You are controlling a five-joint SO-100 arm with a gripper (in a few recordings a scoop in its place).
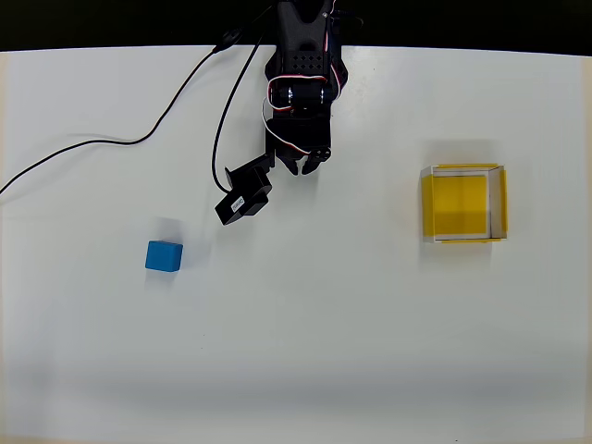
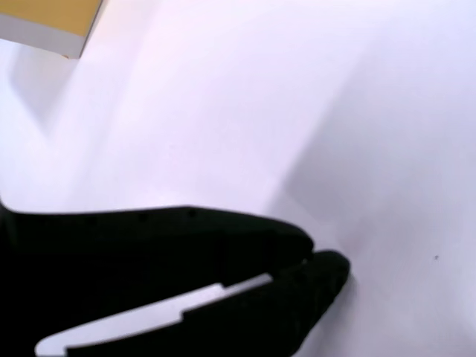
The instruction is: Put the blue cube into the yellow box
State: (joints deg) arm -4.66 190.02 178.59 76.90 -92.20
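My end effector (image 1: 310, 166) upper centre of overhead view, clenched, empty; blue cube (image 1: 164, 256) lower left on white tabletop (image 1: 324, 351); yellow box (image 1: 462, 203) right, well apart

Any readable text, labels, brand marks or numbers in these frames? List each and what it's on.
No text can be read.
A small white label sits on the black camera module beside the tool; its print is too small to read.
The blue cube, yellow box and table carry no markings.
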